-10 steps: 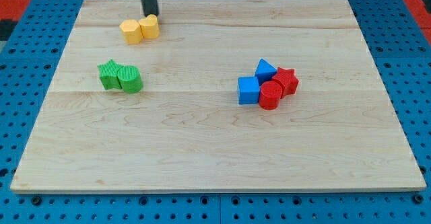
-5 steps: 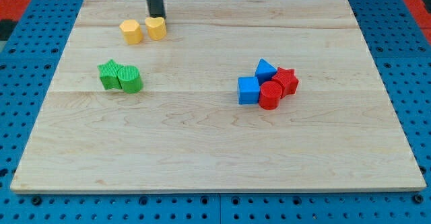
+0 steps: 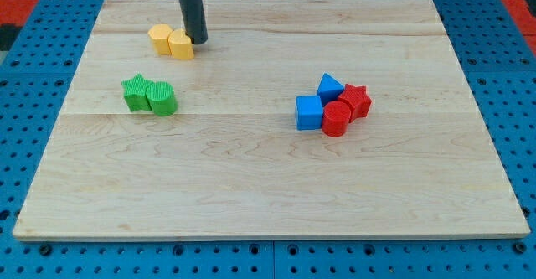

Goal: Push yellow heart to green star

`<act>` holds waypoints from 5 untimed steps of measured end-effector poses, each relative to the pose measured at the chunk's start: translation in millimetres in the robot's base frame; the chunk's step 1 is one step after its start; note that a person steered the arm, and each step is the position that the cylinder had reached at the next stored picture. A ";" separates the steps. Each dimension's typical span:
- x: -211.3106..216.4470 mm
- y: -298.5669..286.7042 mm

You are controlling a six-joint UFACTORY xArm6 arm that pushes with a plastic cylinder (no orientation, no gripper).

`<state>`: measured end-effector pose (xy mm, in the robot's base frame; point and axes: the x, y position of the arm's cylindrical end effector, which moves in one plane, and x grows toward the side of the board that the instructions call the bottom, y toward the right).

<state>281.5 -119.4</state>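
Pushing contact: my tip [image 3: 198,40] sits just at the 3 o'clock side of the yellow heart [image 3: 181,45], touching it or nearly so.
Yellow heart: it lies near the board's 11 o'clock corner, pressed against a second yellow block [image 3: 161,38] on its 9 o'clock side; that block's shape looks roughly hexagonal, though I cannot be sure.
Green star [image 3: 135,92]: it lies at about 7 o'clock from the yellow heart, apart from it, with bare wood between them.
Green cylinder [image 3: 162,99]: it touches the green star on the star's 3 o'clock side.
Containers: the only thing bearing blocks is the wooden board [image 3: 268,195], which rests on a blue pegboard [image 3: 33,69].
My rod: it comes down upright from the view's top, dark and straight, ending at the board surface.
Jaws: I have none; the rod simply ends in the tip, so nothing spreads or pinches.
Far cluster: at 3 o'clock on the board, a blue cube [image 3: 308,112], blue triangle [image 3: 330,86], red cylinder [image 3: 337,119] and red star [image 3: 356,100] huddle together, touching.
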 end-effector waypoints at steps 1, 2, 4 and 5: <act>-11.9 -7.8; 0.1 -17.1; 47.0 -17.9; 66.8 -18.4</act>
<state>348.3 -137.8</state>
